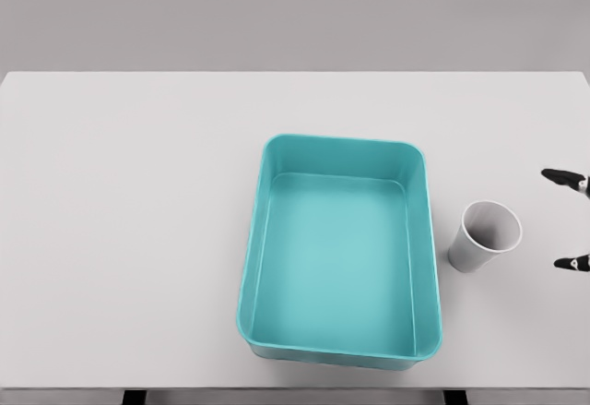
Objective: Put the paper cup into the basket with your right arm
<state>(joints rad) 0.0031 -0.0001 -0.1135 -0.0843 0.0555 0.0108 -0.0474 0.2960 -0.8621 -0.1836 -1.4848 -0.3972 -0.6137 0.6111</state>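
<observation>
Paper cup (484,237), white, upright on the table (129,220), just right of the empty teal basket (339,249). Right robot hand (570,220) at the right edge, fingertips (560,177) spread apart, grasping nothing, near the cup.

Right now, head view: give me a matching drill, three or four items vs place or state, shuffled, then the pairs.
Items:
1. paper cup
2. teal basket
3. right hand fingertips
4. white table

Descriptions:
A. holds nothing inside
B. showing only at the right edge of the picture
C. upright, just right of the basket
D. carries both the basket and the cup

Pairs: 1-C, 2-A, 3-B, 4-D
</observation>
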